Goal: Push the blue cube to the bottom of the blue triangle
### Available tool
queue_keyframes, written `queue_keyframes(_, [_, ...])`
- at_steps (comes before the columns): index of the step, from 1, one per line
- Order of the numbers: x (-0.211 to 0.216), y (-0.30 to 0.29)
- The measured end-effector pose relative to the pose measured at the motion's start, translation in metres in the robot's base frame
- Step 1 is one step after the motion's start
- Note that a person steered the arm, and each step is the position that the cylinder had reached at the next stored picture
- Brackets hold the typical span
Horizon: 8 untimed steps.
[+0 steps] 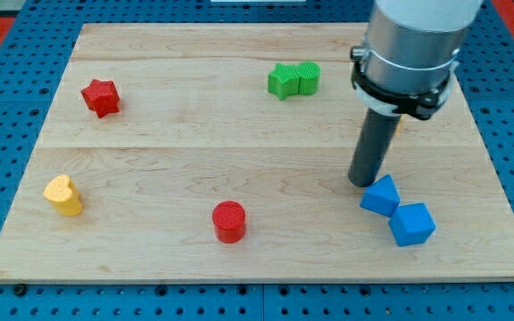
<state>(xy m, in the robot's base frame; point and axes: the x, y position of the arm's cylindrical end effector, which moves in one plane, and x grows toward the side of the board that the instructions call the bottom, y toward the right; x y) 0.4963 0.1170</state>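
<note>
The blue triangle [381, 195] lies at the view's lower right of the wooden board. The blue cube [412, 223] sits touching it on its lower-right side. My tip [362, 182] stands on the board just to the upper left of the blue triangle, very close to its edge; I cannot tell if it touches. The dark rod rises from the tip to the grey arm body at the view's top right.
A green star [282, 81] and a green cylinder [308, 78] sit together at the top centre. A red star [101, 97] is at the upper left, a yellow heart [63, 194] at the lower left, a red cylinder [229, 221] at the bottom centre. The board's right edge [507, 205] is near the cube.
</note>
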Motion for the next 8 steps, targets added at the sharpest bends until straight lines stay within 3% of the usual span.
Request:
queue_keyframes(2, [0.027,0.037])
queue_keyframes(3, [0.032,0.02])
queue_keyframes(4, [0.002,0.031])
queue_keyframes(5, [-0.003,0.122])
queue_keyframes(6, [0.051,0.194])
queue_keyframes(7, [0.114,0.174])
queue_keyframes(8, [0.121,0.146])
